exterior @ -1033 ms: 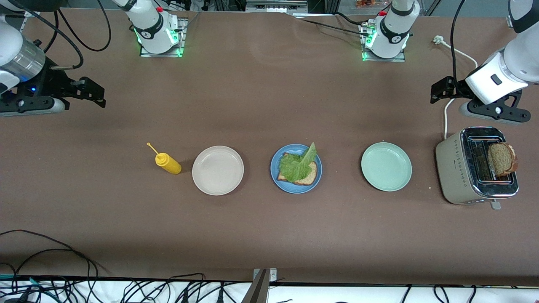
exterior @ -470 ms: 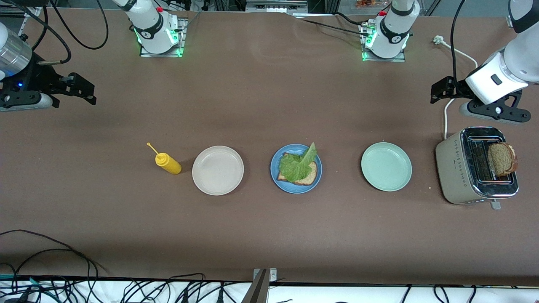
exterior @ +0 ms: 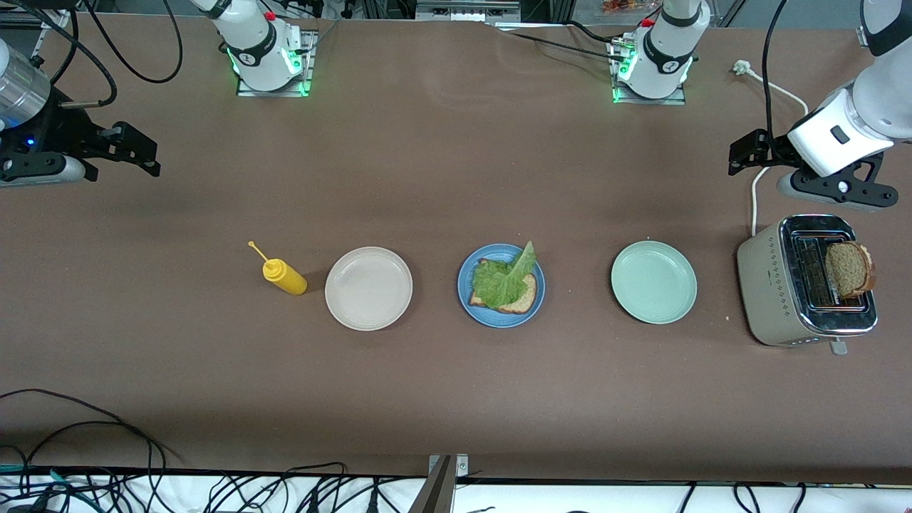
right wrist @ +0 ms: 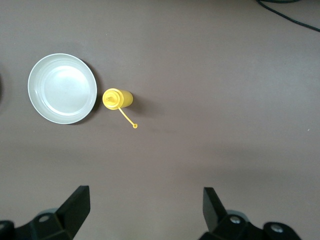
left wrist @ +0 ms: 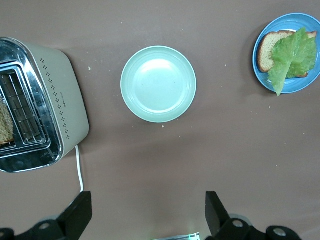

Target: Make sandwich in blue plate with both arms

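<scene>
The blue plate (exterior: 499,320) sits mid-table and holds one slice of brown bread (exterior: 525,302) with a green lettuce leaf (exterior: 502,279) lying on it. A second bread slice (exterior: 848,269) stands in a slot of the toaster (exterior: 773,285) at the left arm's end. My left gripper (left wrist: 148,200) hangs open and empty over bare table by the toaster's white cord (exterior: 755,203). My right gripper (right wrist: 145,196) hangs open and empty over bare table at the right arm's end. The left wrist view shows the blue plate (left wrist: 306,85) with its bread and lettuce.
A pale mint-green plate (exterior: 653,281) lies between the blue plate and the toaster. An off-white plate (exterior: 368,288) and a yellow squeeze bottle (exterior: 285,277) lie toward the right arm's end. Cables hang along the table's front edge.
My right gripper has drawn back toward the right arm's end of the table. The left arm and everything on the table have stayed put.
</scene>
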